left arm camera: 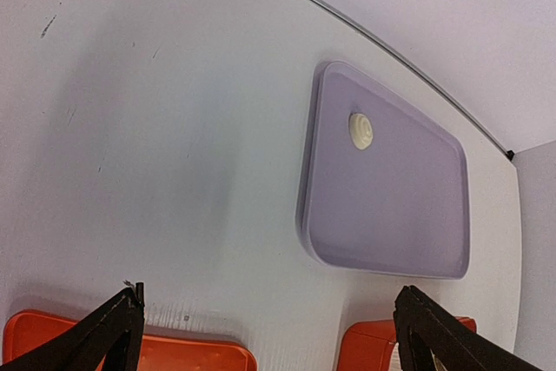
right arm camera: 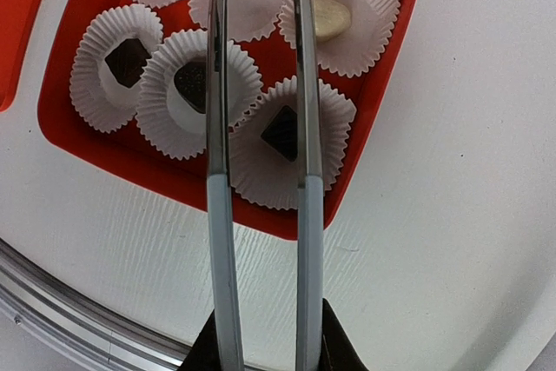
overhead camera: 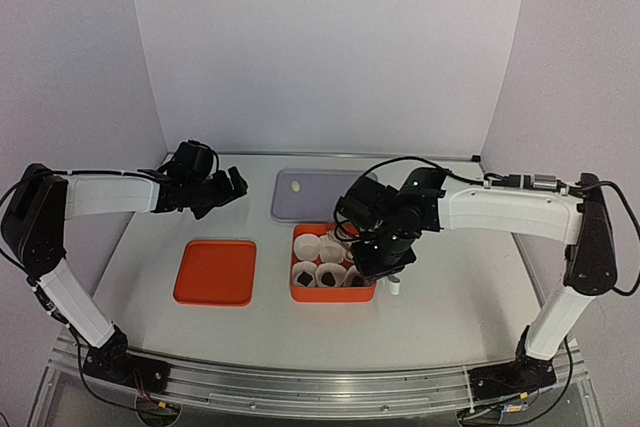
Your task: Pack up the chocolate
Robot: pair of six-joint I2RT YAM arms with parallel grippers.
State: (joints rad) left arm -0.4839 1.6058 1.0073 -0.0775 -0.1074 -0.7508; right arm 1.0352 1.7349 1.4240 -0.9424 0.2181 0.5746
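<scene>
1. The left gripper (left arm camera: 269, 293) is spread wide with nothing between its fingers. It hovers over bare table.
2. One loose cream lump (left arm camera: 360, 130) of chocolate lies on the purple tray (left arm camera: 400, 215). It is ahead of that gripper and a little toward its right finger, close to one corner of the tray and away from the tray's middle.
3. This lump is oval and domed with a swirl on top. Its long axis runs roughly up and down in the left wrist view, so I judge the fingers need no particular turn. The nearby tray rim is what they must avoid.
4. The right gripper (right arm camera: 257, 6) shows two slim blades, nearly parallel with a narrow gap. Their tips run off the top of the wrist view, so I cannot tell whether they pinch anything.
5. The right gripper hangs over the orange box (right arm camera: 139, 158) of paper cups (right arm camera: 113, 102). The dark lumps (right arm camera: 128, 58) sit in cups to the left of and under the blades. A packed cream lump (right arm camera: 330, 16) sits in a cup just right of the right blade.
6. From the right gripper, the loose lump lies beyond the far side of the box. The left gripper is nearer to it and free.
7. The pick probably falls to the left arm: forward, slightly right, then down.
</scene>
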